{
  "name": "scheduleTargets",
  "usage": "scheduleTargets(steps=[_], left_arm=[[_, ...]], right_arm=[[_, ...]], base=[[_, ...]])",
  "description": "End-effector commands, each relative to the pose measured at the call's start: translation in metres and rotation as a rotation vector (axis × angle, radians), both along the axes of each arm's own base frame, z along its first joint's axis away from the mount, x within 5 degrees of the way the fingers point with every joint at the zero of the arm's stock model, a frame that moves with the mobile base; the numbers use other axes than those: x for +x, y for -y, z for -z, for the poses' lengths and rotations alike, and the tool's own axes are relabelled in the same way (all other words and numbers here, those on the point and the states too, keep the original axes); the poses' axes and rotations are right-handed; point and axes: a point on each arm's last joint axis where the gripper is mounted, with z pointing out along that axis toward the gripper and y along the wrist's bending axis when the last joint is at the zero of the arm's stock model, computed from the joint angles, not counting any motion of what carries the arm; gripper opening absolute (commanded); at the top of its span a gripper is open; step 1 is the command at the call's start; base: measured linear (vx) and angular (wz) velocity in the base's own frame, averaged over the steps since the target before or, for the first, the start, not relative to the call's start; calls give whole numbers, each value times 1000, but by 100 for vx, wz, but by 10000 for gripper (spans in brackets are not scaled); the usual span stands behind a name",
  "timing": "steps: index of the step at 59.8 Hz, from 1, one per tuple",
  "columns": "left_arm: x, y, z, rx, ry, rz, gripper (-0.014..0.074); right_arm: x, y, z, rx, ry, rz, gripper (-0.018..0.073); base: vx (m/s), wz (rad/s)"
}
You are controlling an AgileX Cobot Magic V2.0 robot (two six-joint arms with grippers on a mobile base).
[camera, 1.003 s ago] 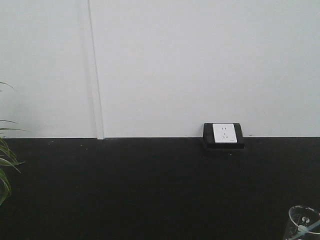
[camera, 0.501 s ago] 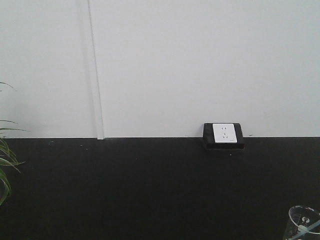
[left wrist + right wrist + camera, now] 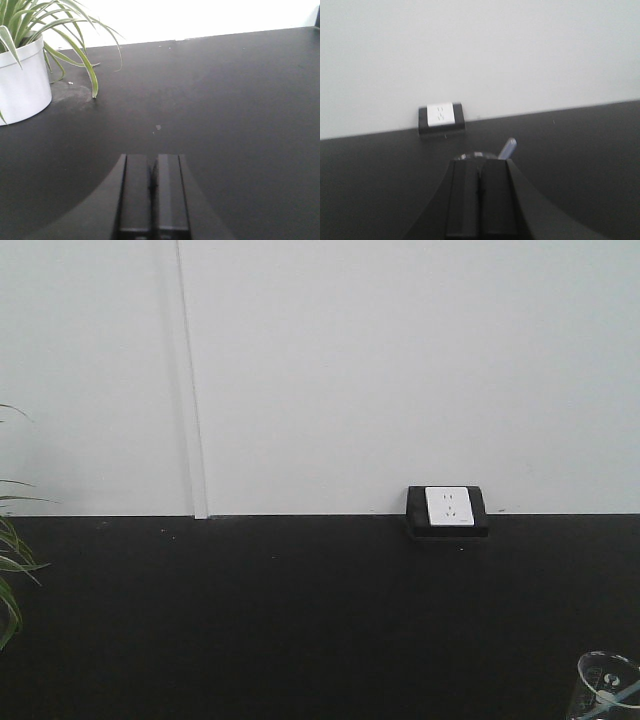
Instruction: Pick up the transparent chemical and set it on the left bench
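Note:
A clear glass beaker (image 3: 606,688) with faint printed marks and a pale bluish rod leaning in it stands on the black bench (image 3: 300,620) at the bottom right corner, cut off by the frame edge. In the right wrist view my right gripper (image 3: 480,161) is shut and empty. Only the beaker's rim (image 3: 472,155) and the rod (image 3: 508,148) show just beyond its fingertips. My left gripper (image 3: 152,156) is shut and empty, low over the bare bench (image 3: 225,100). No beaker shows in the left wrist view.
A white pot (image 3: 22,82) with a long-leaved green plant stands on the bench at the far left; its leaves (image 3: 10,570) reach into the front view. A white socket in a black housing (image 3: 448,508) sits against the white wall.

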Motion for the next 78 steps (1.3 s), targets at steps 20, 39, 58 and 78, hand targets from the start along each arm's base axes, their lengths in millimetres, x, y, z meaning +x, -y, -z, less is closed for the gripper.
scheduleTargets(steps=[20, 39, 58, 78], left_arm=[[-1, 0, -3, -14, 81, 1, -3], [-1, 0, -3, -14, 81, 1, -3], [-1, 0, -3, -14, 81, 1, -3], [-1, 0, -3, -14, 81, 1, -3]], right_arm=[[13, 8, -98, -70, -97, 67, 0], [89, 17, -107, 19, -281, 46, 5], [145, 20, -64, 186, -427, 11, 171], [178, 23, -38, 245, -416, -29, 468]], base=[[0, 0], [0, 0], [0, 0], [0, 0]])
